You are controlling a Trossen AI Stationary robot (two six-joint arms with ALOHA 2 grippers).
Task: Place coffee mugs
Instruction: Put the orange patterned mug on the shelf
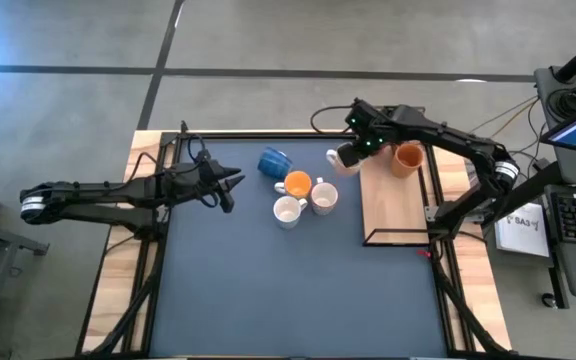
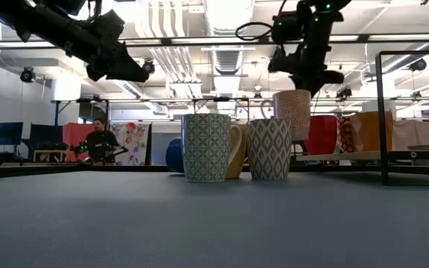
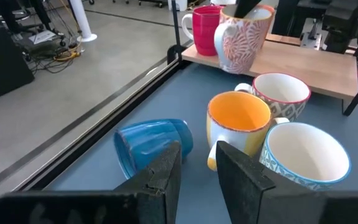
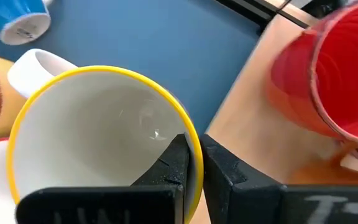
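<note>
The right gripper [image 4: 194, 165], its fingers pinched on the yellow rim of a leaf-patterned cream mug [image 3: 244, 38], holds that mug clear of the table, upright, right at the edge of the wooden shelf [image 1: 398, 205] that faces the table's middle, near the far right corner. The shelf surface lies just to the mug's outer side, so the coming move looks like a short carry sideways and down. A red mug [image 3: 205, 29] and an orange mug [image 1: 407, 157] already stand on the shelf's far end. The left gripper [image 1: 230, 182], fingers slightly apart and empty, hovers beside a tipped blue mug [image 1: 274, 161], with three mugs clustered mid-table
</note>
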